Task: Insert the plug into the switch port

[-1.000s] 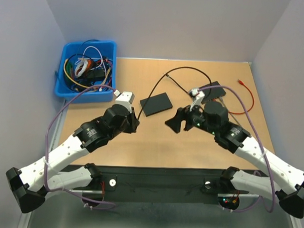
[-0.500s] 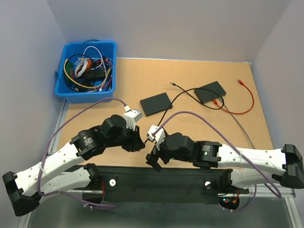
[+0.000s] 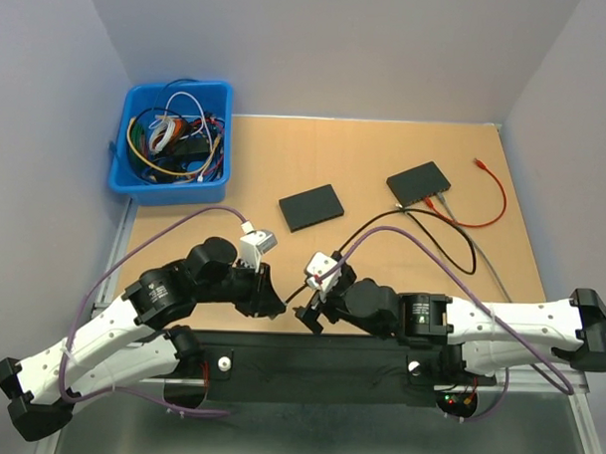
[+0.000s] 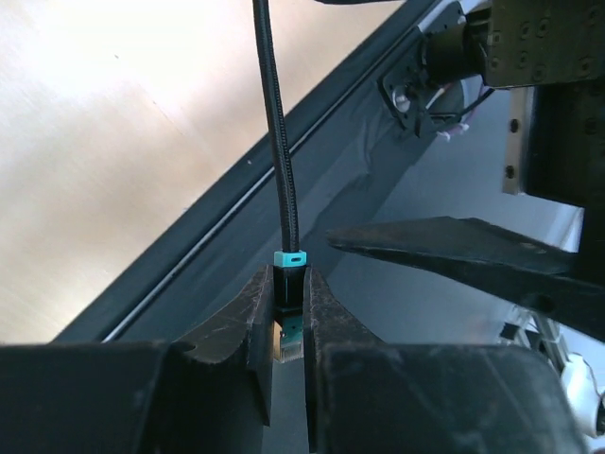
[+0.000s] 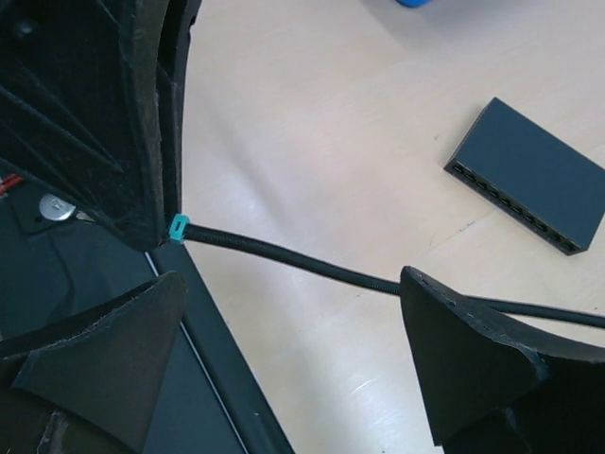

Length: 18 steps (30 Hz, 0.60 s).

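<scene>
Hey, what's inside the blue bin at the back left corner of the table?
The blue bin holds a tangle of cables: white, orange, green, yellow and black ones show. The bin's floor, and anything lying under the tangle, is covered.

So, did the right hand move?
Yes. The right hand has pulled back from beside the middle switch toward the near edge of the table, ending next to the left hand, which holds the plug.

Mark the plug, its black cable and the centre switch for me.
plug (image 4: 289,289), left wrist view, dark body below its teal band
black cable (image 4: 272,123), left wrist view, braided run above the plug
centre switch (image 3: 312,206), top external view, middle of its top face
</scene>
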{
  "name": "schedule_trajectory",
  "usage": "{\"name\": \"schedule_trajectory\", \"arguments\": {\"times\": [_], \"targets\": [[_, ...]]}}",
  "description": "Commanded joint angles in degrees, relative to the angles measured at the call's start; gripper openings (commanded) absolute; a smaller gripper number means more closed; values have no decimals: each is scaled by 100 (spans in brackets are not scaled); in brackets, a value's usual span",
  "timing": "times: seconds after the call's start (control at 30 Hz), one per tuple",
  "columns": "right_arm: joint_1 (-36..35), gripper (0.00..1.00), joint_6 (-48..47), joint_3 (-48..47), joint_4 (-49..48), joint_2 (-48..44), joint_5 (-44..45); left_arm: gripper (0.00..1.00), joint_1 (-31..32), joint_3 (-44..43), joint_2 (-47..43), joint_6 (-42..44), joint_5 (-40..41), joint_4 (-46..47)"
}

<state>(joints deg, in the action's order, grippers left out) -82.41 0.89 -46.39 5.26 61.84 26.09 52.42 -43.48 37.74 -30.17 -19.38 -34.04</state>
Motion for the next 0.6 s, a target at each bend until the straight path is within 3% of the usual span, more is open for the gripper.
{"name": "schedule_trajectory", "arguments": {"times": [0.0,0.3,0.4,0.5,0.53,0.57], "targets": [[-108,100,-334,-230,-394,249,432,0,31,42,-65,-199,-496,284],[-117,100,-431,-283,-824,671,441,0,31,94,-284,-402,-936,530],[-108,92,-414,-265,-947,662,301,0,31,217,-302,-375,-945,521],[-108,56,-370,-213,-1000,653,134,0,22,340,-328,-393,-919,609],[-117,25,-344,-195,-1009,662,107,0,22,349,-337,-393,-901,618],[-117,14,-300,-169,-1018,662,38,0,22,349,-372,-402,-849,635]]}}
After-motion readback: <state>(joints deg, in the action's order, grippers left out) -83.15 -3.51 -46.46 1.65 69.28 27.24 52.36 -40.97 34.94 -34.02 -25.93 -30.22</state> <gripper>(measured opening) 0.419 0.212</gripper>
